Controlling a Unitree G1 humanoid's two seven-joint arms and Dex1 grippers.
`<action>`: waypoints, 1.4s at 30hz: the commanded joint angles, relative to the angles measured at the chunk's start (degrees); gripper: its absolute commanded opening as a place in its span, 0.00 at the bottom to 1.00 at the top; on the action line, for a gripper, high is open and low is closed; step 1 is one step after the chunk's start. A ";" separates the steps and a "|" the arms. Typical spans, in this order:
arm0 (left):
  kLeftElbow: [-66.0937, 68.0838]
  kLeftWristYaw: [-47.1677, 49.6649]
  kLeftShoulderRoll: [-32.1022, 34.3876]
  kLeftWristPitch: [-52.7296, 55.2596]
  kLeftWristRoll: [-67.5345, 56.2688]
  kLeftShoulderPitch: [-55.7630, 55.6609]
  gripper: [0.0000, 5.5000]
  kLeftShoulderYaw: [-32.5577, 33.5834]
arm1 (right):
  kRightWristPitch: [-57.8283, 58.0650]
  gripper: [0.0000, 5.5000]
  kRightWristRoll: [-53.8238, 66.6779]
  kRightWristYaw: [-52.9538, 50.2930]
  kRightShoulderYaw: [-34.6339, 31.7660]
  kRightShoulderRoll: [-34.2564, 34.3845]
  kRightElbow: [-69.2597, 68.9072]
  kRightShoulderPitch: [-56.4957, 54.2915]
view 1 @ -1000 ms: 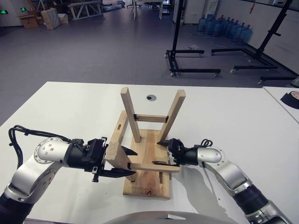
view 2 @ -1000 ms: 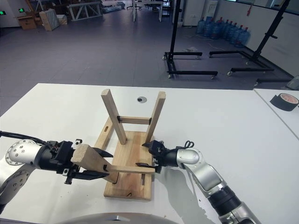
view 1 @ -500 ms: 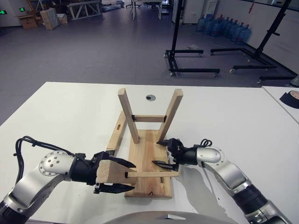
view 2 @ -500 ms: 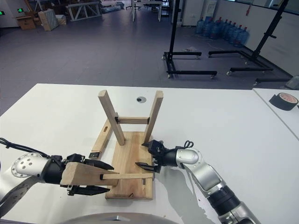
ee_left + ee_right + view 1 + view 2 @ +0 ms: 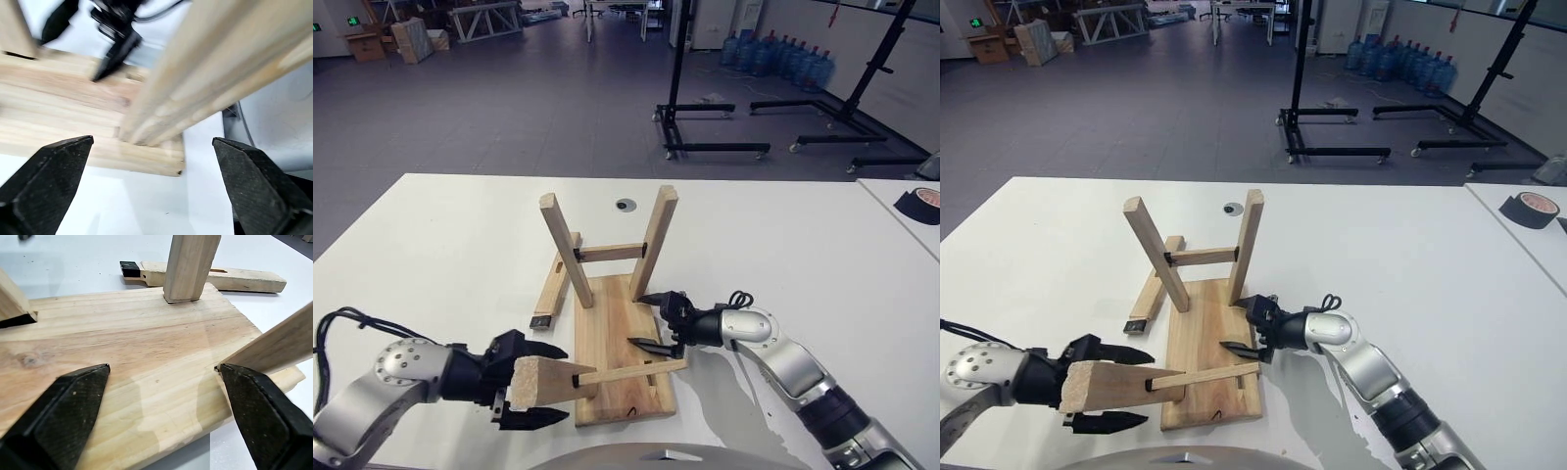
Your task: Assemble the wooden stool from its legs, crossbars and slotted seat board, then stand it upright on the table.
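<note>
Partly built, the stool lies legs-up on the table

On the white table (image 5: 822, 235), the pale wooden slotted seat board (image 5: 612, 333) lies flat, its long side running away from the robot. Two square wooden legs stand in its far end. The left upright leg (image 5: 564, 250) leans outward to the left and the right upright leg (image 5: 655, 240) leans slightly to the right. A thin far crossbar (image 5: 610, 253) joins them about halfway up. A loose wooden leg with a black tip (image 5: 553, 292) lies flat on the table just beside the board's left edge, partly behind the left upright leg.

The left gripper (image 5: 530, 387) is at the board's near left corner, its two black fingers open above and below a thick wooden leg (image 5: 543, 380). From that leg a thin near crossbar (image 5: 631, 372) sticks out to the right. It crosses over the near part of the board, and its free end is at the board's right edge.

The right gripper (image 5: 649, 320) sits over the board's right edge, near the foot of the right upright leg, with its fingers spread wide apart above the board. Its lower finger is just beside the near crossbar's free end; whether they touch cannot be told.

Off to the right, a black roll of tape (image 5: 918, 203) lies on a neighbouring table (image 5: 891, 211).
</note>
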 commanded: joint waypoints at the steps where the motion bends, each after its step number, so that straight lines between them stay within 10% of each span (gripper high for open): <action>1: -3.96 -0.99 -0.43 0.56 -5.53 3.83 0.81 11.57 | 5.56 0.75 -5.52 -4.00 -0.30 -2.42 3.66 4.03; 4: -5.60 -0.69 -0.77 2.16 -6.01 6.35 0.81 14.58 | 7.03 0.75 -3.49 -5.34 -2.34 -2.07 1.29 6.01; 13: -2.50 3.81 -5.54 5.39 10.34 7.51 0.81 -6.40 | 14.38 0.75 13.24 5.81 -18.33 -11.86 -10.35 12.26; 20: 2.57 13.70 -13.53 7.35 17.91 3.31 0.81 -13.39 | 12.94 0.75 13.25 16.75 -18.41 -21.06 -10.52 19.49; 42: 11.72 24.23 -20.67 4.14 29.24 -8.92 0.81 -16.38 | 8.77 0.75 8.68 4.74 -13.21 -6.39 -8.55 15.15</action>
